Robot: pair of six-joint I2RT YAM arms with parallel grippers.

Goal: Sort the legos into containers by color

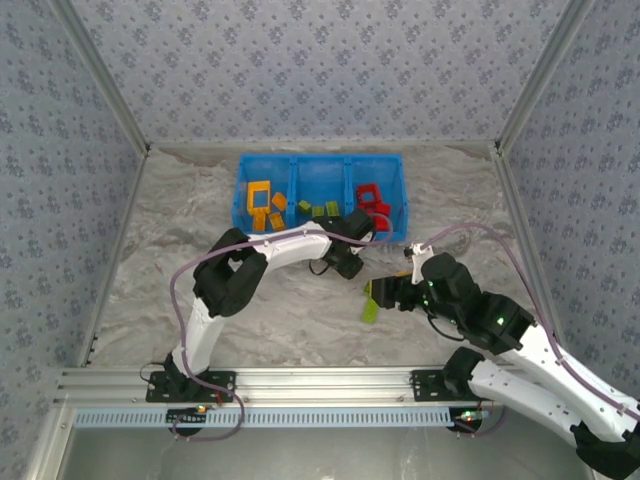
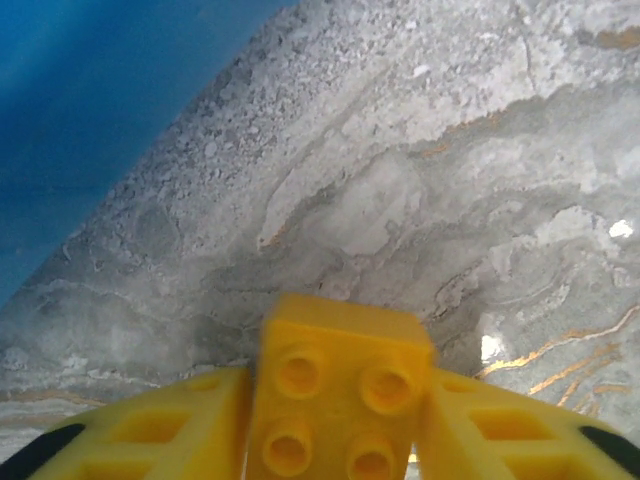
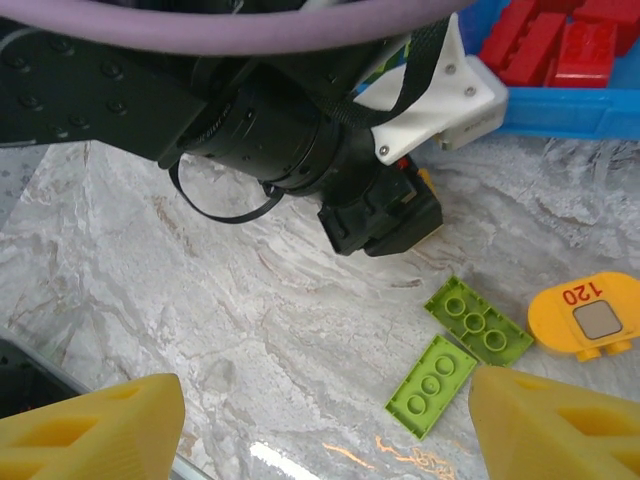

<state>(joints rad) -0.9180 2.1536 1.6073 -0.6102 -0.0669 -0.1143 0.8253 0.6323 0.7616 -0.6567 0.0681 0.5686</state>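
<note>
The left gripper (image 2: 340, 445) was closed on a yellow brick (image 2: 340, 370), its fingers (image 2: 150, 430) pressed against both flanks, low over the marble table (image 2: 450, 180) and just beside the blue bin (image 1: 320, 158). It sat near the bin's red end, while yellow pieces lay in the left compartment (image 1: 270, 172). If released early, the brick would likely land on the table beside the bin. The brick stuck out past the fingertips, so a quick swing might shake it loose. Further right, one lime brick (image 3: 478, 320) and a second lime brick (image 3: 432, 385) lay on the table beside an orange tag (image 3: 590, 315). The right gripper (image 3: 328, 390) hung open and empty over them, close to the left arm (image 3: 250, 120). Descending now, it could clip that arm.
</note>
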